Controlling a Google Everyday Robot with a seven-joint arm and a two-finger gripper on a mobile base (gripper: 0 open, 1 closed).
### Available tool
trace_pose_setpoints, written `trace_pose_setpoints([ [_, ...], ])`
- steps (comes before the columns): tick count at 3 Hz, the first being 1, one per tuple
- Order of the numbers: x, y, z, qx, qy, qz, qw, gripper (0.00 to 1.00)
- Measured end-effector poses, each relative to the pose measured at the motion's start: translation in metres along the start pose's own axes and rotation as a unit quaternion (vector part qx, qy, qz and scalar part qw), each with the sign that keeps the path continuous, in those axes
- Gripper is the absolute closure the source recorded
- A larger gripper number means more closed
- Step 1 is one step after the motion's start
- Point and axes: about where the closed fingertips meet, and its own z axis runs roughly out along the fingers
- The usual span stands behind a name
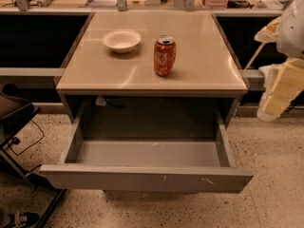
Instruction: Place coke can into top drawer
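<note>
The one camera sits high in front of the table (204,65), tilted down and facing its front. It is near enough that the tabletop and the open drawer (142,178) fill most of the view. The gripper (271,104) hangs at the right edge, with the table and drawer to its left.

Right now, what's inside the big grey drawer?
Only the bare floor of the wide grey metal drawer shows; its front panel hides the nearest strip. The red coke can stands on the tabletop above; the robot's gripper hangs at the right.
</note>
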Motion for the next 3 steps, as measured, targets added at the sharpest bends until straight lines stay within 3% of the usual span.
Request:
trace_pose_setpoints([
  [1, -0.019, -0.032, 0.017, -0.004, -0.060, -0.016, 0.9981, 0.00],
  [3, -0.071, -0.108, 0.073, -0.015, -0.164, -0.016, 0.9862, 0.00],
])
